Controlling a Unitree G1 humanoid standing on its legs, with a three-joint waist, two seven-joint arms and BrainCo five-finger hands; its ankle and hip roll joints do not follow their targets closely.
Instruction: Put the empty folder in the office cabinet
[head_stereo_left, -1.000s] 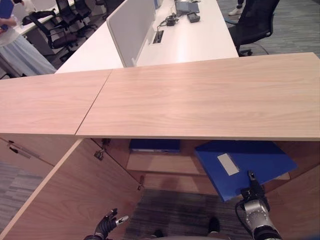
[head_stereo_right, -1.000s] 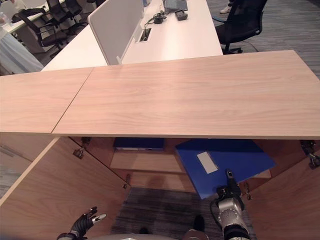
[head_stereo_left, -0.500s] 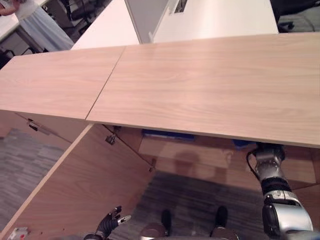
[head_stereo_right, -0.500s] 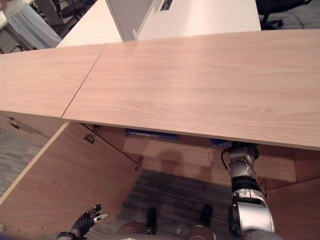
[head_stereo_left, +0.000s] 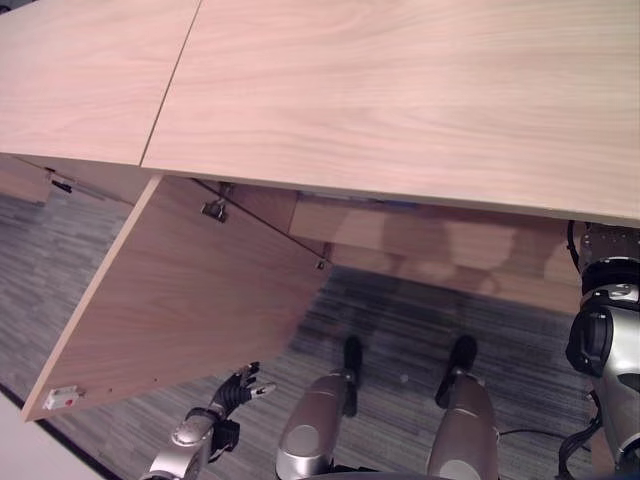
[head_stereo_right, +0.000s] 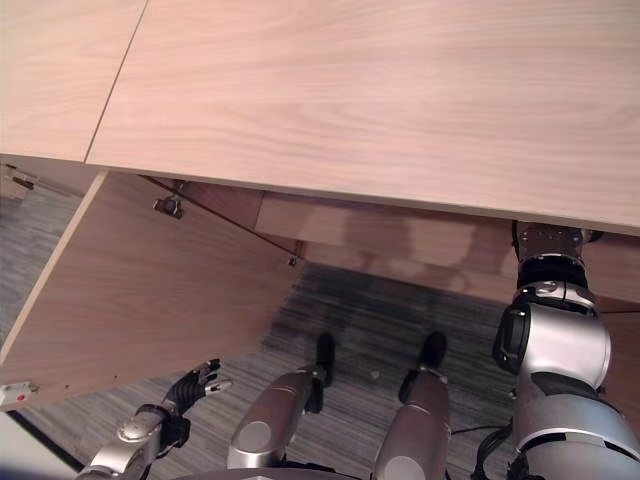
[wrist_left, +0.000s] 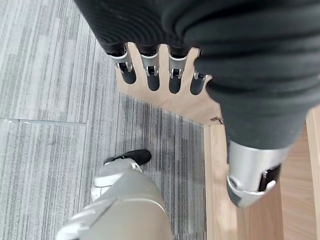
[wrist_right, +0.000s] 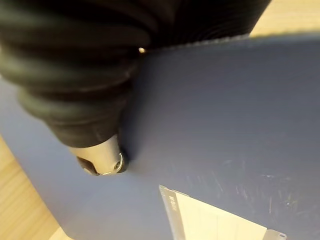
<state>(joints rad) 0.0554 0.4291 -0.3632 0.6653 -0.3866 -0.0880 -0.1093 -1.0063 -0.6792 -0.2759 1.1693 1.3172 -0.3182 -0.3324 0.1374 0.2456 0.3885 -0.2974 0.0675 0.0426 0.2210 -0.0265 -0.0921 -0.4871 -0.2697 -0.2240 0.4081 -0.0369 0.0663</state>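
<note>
Sliding the folder flat onto the cabinet shelf, your right robot hand thumb-pinches it, so push deep before releasing; left robot hand hangs relaxed, empty.

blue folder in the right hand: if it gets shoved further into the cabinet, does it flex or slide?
Probably slides flat: in the right wrist view the blue folder looks like a stiff, smooth board cover with straight edges. That smoothness may also let it slip under the right hand, whose thumb presses its face. Being empty, it is likely light and easy to skew.
</note>
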